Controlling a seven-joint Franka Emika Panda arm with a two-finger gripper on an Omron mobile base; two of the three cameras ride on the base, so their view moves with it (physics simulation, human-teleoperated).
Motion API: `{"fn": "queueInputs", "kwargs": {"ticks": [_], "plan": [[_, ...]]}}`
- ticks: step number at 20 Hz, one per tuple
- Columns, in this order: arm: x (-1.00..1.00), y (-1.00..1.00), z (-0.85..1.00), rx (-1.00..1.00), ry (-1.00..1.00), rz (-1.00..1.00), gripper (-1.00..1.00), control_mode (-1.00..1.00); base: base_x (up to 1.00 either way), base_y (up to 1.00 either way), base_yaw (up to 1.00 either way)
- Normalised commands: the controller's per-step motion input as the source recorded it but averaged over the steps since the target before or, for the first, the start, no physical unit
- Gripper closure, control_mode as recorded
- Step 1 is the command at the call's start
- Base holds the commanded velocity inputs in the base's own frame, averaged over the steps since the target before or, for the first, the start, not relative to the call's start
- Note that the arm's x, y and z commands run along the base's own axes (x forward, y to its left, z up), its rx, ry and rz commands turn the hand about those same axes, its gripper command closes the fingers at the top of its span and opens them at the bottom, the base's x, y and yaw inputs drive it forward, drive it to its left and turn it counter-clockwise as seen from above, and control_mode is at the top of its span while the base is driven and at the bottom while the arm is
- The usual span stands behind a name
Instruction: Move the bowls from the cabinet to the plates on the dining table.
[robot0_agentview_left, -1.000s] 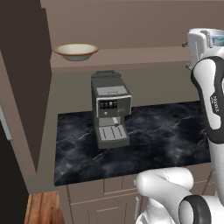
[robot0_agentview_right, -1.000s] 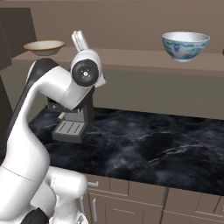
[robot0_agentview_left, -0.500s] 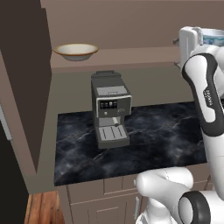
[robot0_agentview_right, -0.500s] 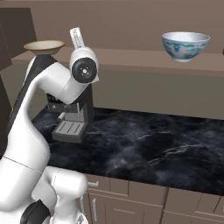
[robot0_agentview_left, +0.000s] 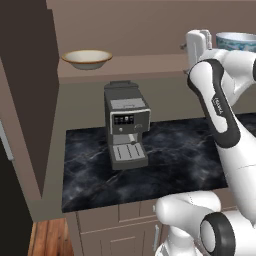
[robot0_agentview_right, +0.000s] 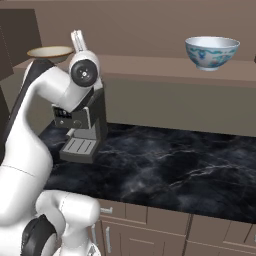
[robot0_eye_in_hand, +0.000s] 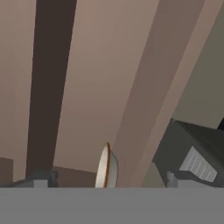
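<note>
The end effector (robot0_eye_in_hand: 105, 183) is spread and empty, raised level with the shelf (robot0_agentview_left: 150, 67) where both bowls (robot0_agentview_left: 86, 58) (robot0_agentview_right: 212, 52) sit.

- Brown shelf (robot0_agentview_left: 150, 67): cream bowl (robot0_agentview_left: 86, 58) at its left, patterned bowl (robot0_agentview_right: 212, 52) further right.
- Black marble counter (robot0_agentview_right: 165, 170): coffee machine (robot0_agentview_left: 126, 131) standing on it.

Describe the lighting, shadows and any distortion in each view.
Left base view: even, soft rendered light; the coffee machine throws no visible shadow on the glossy marble counter, no glare. Right base view: equally flat light, the blue-patterned bowl sharp, pale veins readable. Hand view: strongly rolled, so the shelf runs diagonally and the cream bowl shows edge-on; nothing blurred.
</note>
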Motion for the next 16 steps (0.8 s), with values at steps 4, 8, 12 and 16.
{"fn": "queueInputs", "kwargs": {"ticks": [4, 8, 12, 16], "plan": [[0.32, 0.33, 0.06, 0.02, 0.07, 0.01, -1.0, -1.0, 0.0, 0.0, 0.0], [0.3, 0.3, 0.03, 0.03, 0.02, 0.01, -1.0, -1.0, 0.0, 0.0, 0.0], [0.28, 0.31, 0.0, 0.02, 0.0, 0.0, -1.0, -1.0, 0.0, 0.0, 0.0], [0.27, 0.28, 0.0, 0.0, -0.01, 0.0, -1.0, -1.0, 0.0, 0.0, 0.0]]}}
